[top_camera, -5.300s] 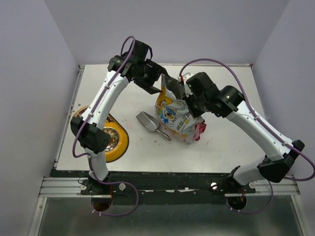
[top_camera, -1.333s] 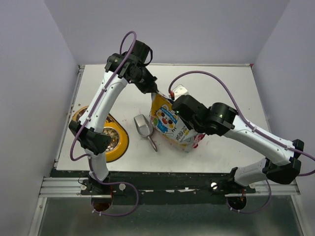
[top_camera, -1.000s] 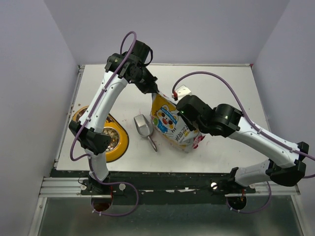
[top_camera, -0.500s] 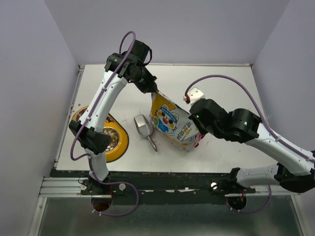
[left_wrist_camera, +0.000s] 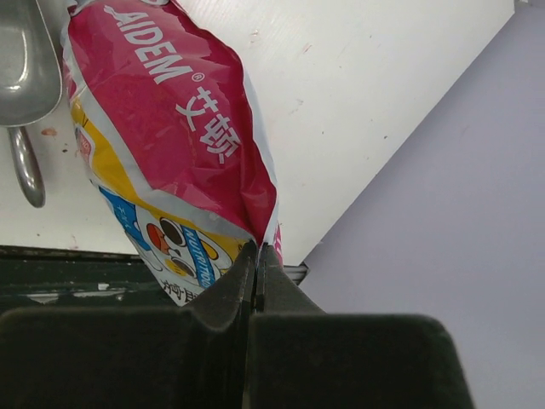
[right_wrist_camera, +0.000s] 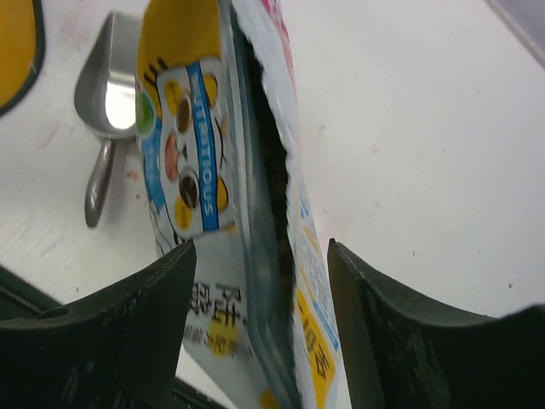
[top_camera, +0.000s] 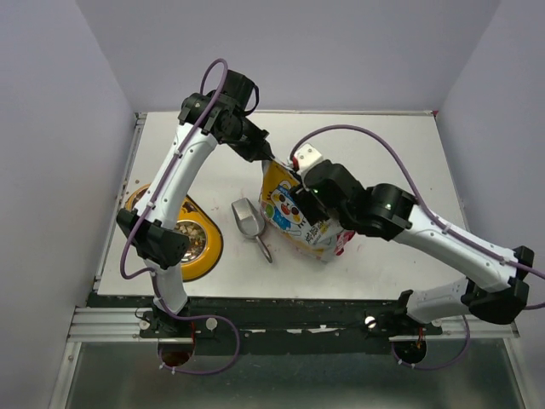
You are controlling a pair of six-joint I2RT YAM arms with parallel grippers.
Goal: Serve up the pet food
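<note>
The yellow-white cartoon-printed bag stands in the middle of the table, its red side facing the left wrist view. My left gripper is shut on the bag's upper corner. My right gripper is open, with one finger on each side of the bag's open mouth, and hangs just above the bag. The pet food itself is hidden inside the dark slit of the bag. A silver metal scoop lies empty on the table just left of the bag.
The yellow double-bowl feeder sits at the table's left edge, partly under the left arm; its rim shows at the corner of the right wrist view. White tabletop stretches right of and behind the bag.
My right gripper has gone from shut to open. The right arm swung out to the right and came back left, its jaws now astride the bag's mouth. The left gripper keeps its hold.
</note>
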